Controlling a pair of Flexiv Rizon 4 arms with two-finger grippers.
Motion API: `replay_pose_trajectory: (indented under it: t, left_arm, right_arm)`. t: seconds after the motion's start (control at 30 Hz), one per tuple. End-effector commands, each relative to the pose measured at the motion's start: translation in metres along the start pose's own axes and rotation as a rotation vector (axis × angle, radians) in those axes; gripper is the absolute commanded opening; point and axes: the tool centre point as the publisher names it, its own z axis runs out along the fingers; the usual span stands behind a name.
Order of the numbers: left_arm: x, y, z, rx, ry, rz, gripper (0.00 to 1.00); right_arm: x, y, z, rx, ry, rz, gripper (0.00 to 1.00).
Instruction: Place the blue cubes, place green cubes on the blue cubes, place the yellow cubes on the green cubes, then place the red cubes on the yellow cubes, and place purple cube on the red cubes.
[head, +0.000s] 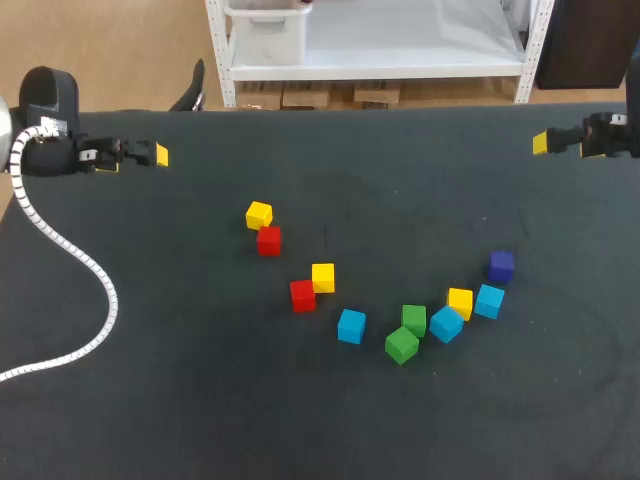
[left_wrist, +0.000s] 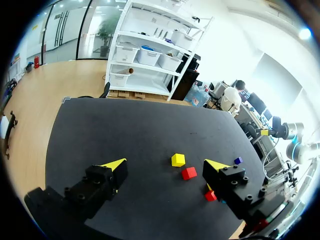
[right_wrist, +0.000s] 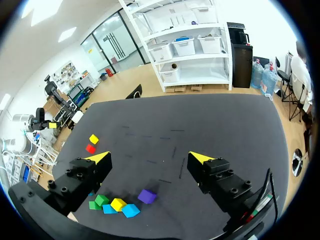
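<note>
Jaws, left: my left gripper is spread wide with nothing between the fingers; it hangs over the table's far left edge.
Jaws, right: my right gripper is likewise agape and empty, at the far right edge.
Blue cubes: lone blue cube sits mid-table; middle blue cube and right blue cube flank the right yellow cube.
Green cubes: rear green cube touches the middle blue cube; front green cube sits at its corner.
Yellow/red pairs: far yellow cube against far red cube; centre yellow cube against near red cube.
Purple cube: just behind the right blue cube.
Stacking: all cubes lie flat on the table.
</note>
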Motion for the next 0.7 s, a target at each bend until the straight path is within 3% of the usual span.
replay_pose_trajectory:
  t: [0.03, 0.4, 0.5, 0.67, 0.7]
  left_arm:
    - [-0.001, -0.002, 0.000, -0.008, 0.005, -0.002, 1.00]
    - [-0.001, -0.002, 0.000, -0.008, 0.005, -0.002, 1.00]
    - [-0.008, 0.005, -0.002, 0.025, 0.060, 0.185, 1.00]
    - [-0.016, 0.014, -0.008, 0.091, 0.191, 0.621, 1.00]
    - [-0.017, 0.015, -0.008, 0.102, 0.207, 0.669, 1.00]
  right_arm:
    - [0.000, 0.000, 0.000, 0.002, -0.001, 0.000, 1.00]
    - [0.000, 0.000, 0.000, 0.002, -0.001, 0.000, 1.00]
    - [0.000, 0.000, 0.000, 0.002, -0.001, 0.000, 1.00]
    - [0.000, 0.000, 0.000, 0.002, -0.001, 0.000, 1.00]
    - [0.000, 0.000, 0.000, 0.002, -0.001, 0.000, 1.00]
